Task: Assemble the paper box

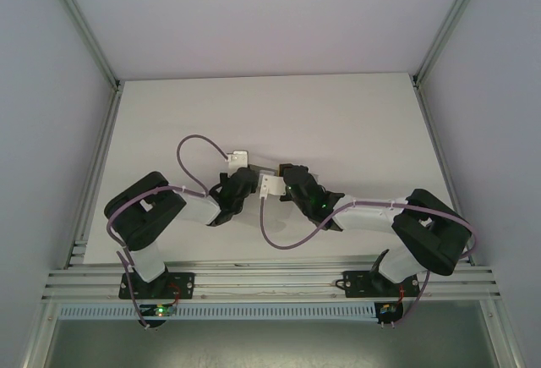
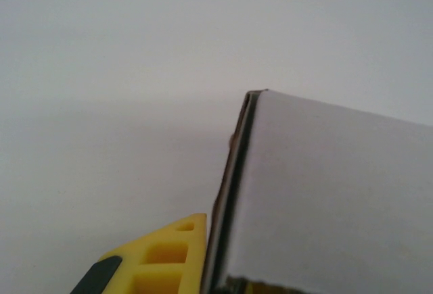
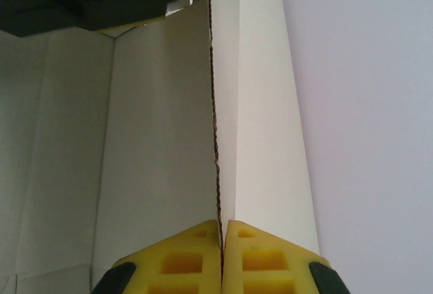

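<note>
Two yellow fingers point(image 3: 179, 263) of the right claw point(image 3: 221, 253) are pressed tight together. A thin edge of the paper box point(image 3: 162, 138) is pinched between them. The edge runs straight away from the fingers. One white panel goes off to the left of it and another goes off to the right.

The left claw point(image 1: 253, 184) is clenched too. Its wrist camera shows one yellow finger point(image 2: 162, 257) right against the edge of the box point(image 2: 325, 199). The card hides the other finger, so the claw seems to be squeezing the box, but that grip is hard to see. A wide white panel spreads out to the right of that finger.

From above, the box point(image 1: 270, 185) sits between the two claws. The left claw is on its left side and the right claw point(image 1: 286, 184) is on its right side. They meet over the middle of the white table point(image 1: 338, 123), a little toward the near side. It is hard to tell if the box touches the table.

A purple cable point(image 1: 190, 141) loops out from the left arm. Another purple cable point(image 1: 279, 239) hangs in a loop under the right arm. A metal rail point(image 1: 270, 279) runs along the near edge, where both arms are bolted down.
</note>
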`<action>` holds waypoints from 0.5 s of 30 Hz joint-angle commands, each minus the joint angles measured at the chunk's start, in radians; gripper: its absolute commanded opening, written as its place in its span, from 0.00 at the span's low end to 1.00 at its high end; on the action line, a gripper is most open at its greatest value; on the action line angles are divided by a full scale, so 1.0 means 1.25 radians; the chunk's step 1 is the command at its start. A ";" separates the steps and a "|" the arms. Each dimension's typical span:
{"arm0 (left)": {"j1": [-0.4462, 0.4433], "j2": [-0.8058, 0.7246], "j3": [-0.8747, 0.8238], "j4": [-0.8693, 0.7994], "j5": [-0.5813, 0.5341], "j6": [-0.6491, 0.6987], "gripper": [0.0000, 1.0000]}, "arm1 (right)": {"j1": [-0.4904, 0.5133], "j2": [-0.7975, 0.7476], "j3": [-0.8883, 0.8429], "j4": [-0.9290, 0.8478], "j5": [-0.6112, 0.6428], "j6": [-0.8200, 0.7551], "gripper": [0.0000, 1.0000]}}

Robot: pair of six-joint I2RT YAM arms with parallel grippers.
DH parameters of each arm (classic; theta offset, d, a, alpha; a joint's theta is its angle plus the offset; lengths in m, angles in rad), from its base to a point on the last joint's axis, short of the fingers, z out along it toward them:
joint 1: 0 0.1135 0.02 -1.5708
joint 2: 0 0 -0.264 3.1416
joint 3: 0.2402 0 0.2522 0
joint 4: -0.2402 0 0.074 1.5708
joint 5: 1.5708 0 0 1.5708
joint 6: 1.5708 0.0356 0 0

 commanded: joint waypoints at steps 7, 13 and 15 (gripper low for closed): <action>0.076 0.026 -0.043 0.058 0.019 0.092 0.00 | -0.020 -0.028 -0.001 -0.164 -0.047 0.075 0.23; 0.074 -0.067 -0.047 0.009 0.070 0.076 0.00 | -0.034 -0.123 0.039 -0.156 -0.127 0.109 0.69; 0.074 -0.108 -0.054 -0.004 0.086 0.067 0.00 | -0.034 -0.180 0.037 -0.152 -0.165 0.129 0.98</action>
